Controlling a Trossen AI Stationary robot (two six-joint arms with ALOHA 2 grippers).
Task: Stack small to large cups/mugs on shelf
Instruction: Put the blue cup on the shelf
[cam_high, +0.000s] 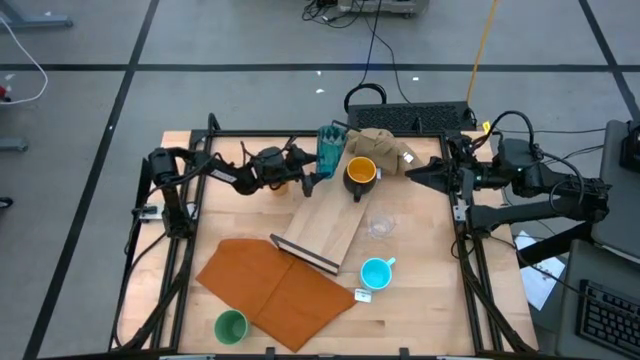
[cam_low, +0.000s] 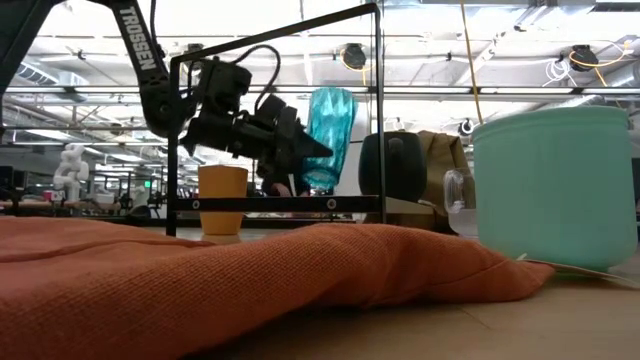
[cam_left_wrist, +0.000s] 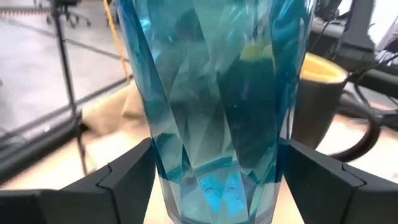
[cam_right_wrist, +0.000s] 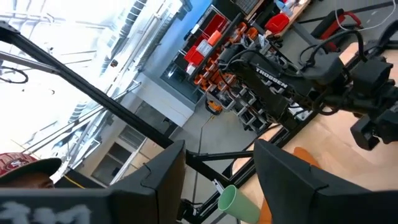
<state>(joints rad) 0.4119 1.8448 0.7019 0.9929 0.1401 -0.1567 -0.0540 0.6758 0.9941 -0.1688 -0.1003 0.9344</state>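
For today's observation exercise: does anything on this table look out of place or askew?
Yes. The wooden shelf board lies askew across the table, one end standing beside a rumpled orange cloth. A tan cloth lump sits bunched at the far edge. Nothing looks spilled or broken.

tumbler (cam_high: 331, 148): faceted teal
mug (cam_high: 361, 174): dark, yellow inside
second mug (cam_high: 376, 272): light blue
cup (cam_high: 230, 326): green
cup behind frame (cam_low: 222, 198): orange
sheet (cam_high: 275, 288): orange-brown
shelf (cam_high: 330, 226): pale wood, dark edge
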